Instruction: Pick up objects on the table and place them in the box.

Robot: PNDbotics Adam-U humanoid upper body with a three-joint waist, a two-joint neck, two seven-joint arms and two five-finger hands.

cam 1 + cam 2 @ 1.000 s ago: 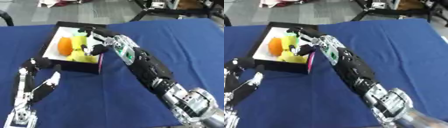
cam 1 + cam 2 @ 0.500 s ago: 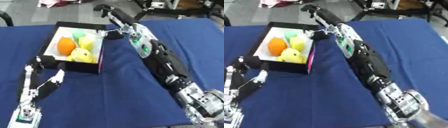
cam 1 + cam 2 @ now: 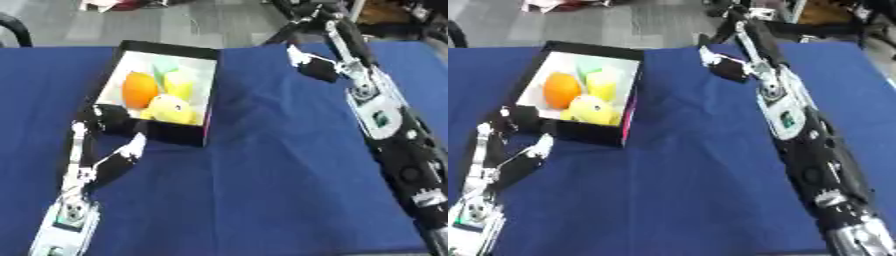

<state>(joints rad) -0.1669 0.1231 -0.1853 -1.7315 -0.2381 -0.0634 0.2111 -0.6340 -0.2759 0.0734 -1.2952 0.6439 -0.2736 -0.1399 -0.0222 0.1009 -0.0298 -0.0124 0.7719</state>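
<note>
The box point(image 3: 166, 95) with orange, yellow and green objects point(image 3: 162, 92) sits left on the blue surface point(image 3: 271, 165), just beside the open left hand point(image 3: 105, 145); the right hand point(image 3: 724, 10), raised far behind, looks blurred; I cannot tell its fingers.

Blue cloth point(image 3: 262, 190) covers the table; grey floor point(image 3: 175, 25) beyond — cluttered, blurred.

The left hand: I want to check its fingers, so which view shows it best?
The left eye view. There the left hand shows whole, fingers bent, reaching up to the near wall of the box. The right eye view shows the same hand at the picture's left edge, with its lower part cut off.
</note>
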